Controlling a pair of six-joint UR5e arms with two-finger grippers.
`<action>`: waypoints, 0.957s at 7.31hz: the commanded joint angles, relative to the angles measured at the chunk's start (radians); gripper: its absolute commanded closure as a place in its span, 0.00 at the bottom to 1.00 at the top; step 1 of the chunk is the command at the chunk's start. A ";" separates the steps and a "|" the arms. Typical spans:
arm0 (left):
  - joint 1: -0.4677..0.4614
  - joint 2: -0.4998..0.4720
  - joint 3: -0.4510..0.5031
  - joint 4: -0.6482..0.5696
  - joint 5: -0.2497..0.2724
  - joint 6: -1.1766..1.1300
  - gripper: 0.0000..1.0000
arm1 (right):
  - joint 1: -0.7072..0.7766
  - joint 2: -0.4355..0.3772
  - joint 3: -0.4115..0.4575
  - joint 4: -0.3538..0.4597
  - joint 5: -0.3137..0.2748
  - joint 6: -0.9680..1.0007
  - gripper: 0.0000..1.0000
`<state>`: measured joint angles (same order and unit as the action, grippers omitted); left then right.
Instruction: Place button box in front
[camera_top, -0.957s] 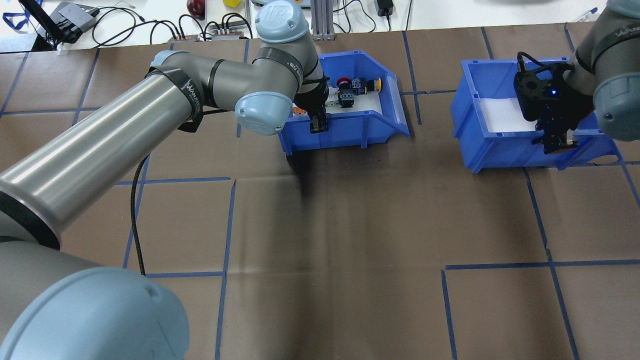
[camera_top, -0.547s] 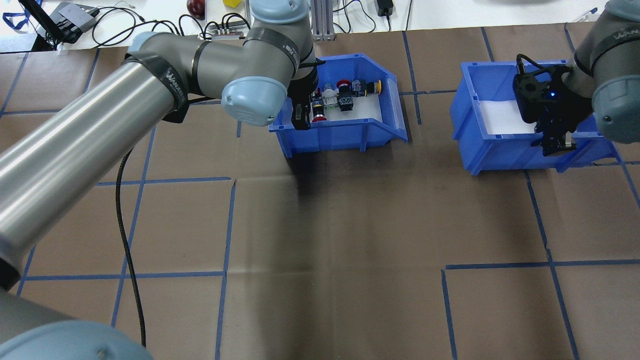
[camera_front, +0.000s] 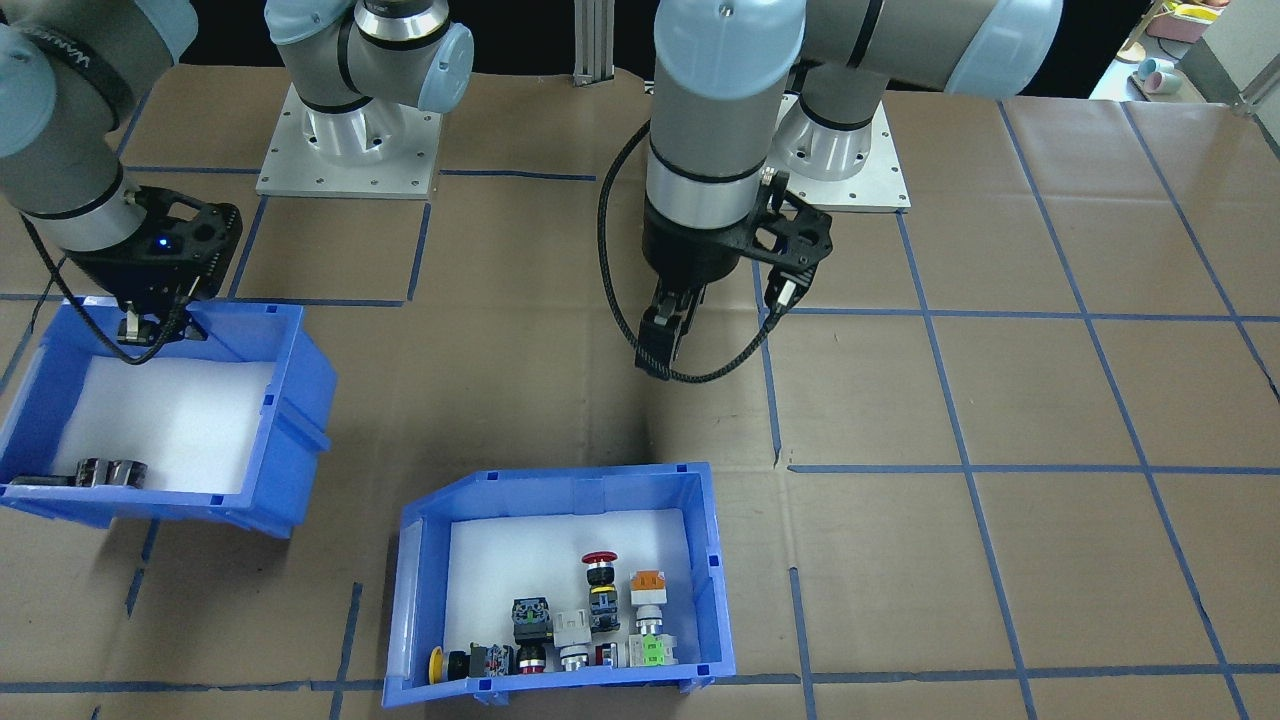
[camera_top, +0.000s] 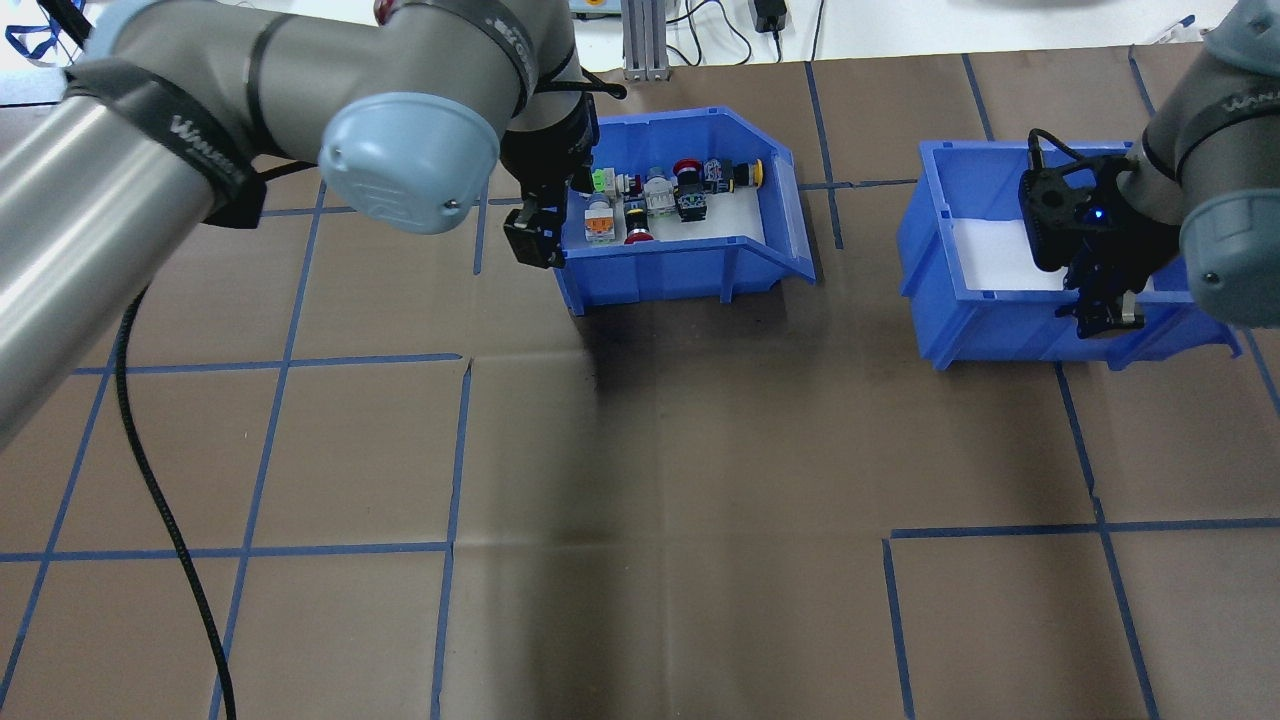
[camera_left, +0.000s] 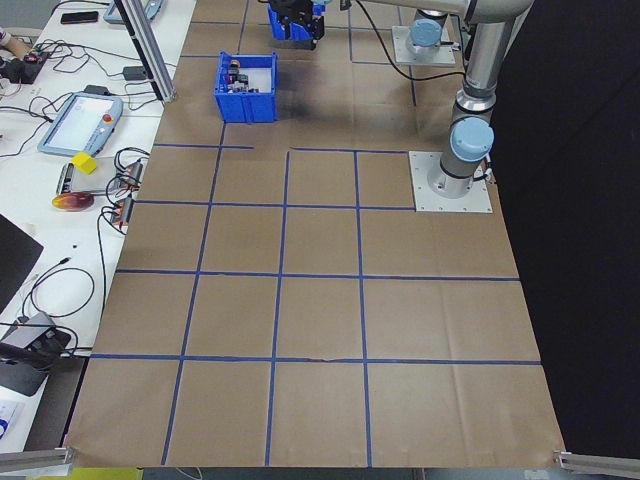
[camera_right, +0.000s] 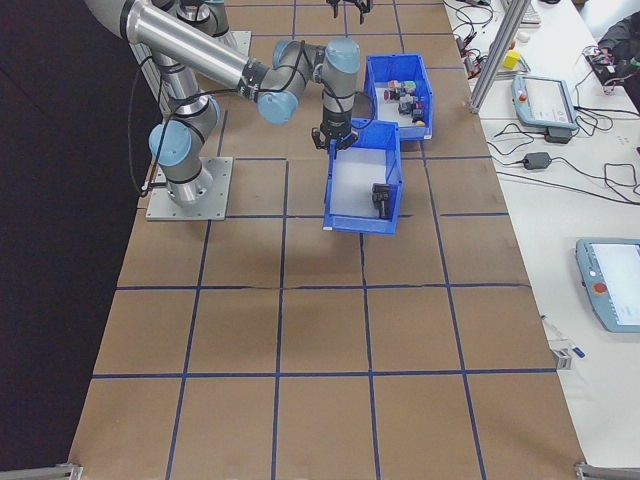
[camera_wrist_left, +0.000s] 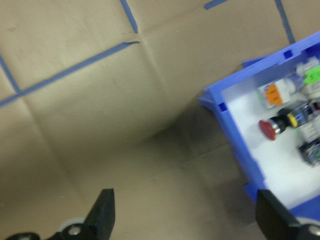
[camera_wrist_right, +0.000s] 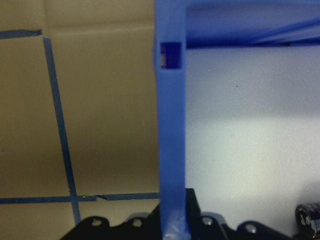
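Since one second ago, the left gripper (camera_top: 533, 243) has withdrawn off the button box (camera_top: 680, 275) and now hovers just beside its corner, jaws wide apart, holding nothing. Judged status: box released at the table's far side; placement appears complete. Beyond, the right gripper (camera_top: 1098, 305) is clamped on the second bin's (camera_top: 960, 310) wall.

Even, bright light falls from above across every view. In the overhead view a soft dark shadow spreads on the brown table (camera_top: 700, 450) below the button box (camera_top: 680, 270). The left wrist view is smeared with motion blur; the right wrist view is soft, its blue wall too close for focus
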<state>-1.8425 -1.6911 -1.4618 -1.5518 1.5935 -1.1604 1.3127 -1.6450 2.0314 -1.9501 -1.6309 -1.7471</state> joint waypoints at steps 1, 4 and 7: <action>0.050 0.141 -0.006 -0.124 0.002 0.517 0.01 | 0.124 -0.035 0.065 -0.018 -0.003 0.131 0.92; 0.322 0.314 -0.136 -0.204 -0.009 1.240 0.01 | 0.265 -0.077 0.170 -0.066 -0.010 0.303 0.91; 0.347 0.418 -0.273 -0.118 -0.004 1.288 0.01 | 0.470 -0.084 0.176 -0.105 -0.014 0.499 0.91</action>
<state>-1.5040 -1.3042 -1.6970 -1.7143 1.5849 0.1122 1.6836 -1.7297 2.2046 -2.0240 -1.6427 -1.3364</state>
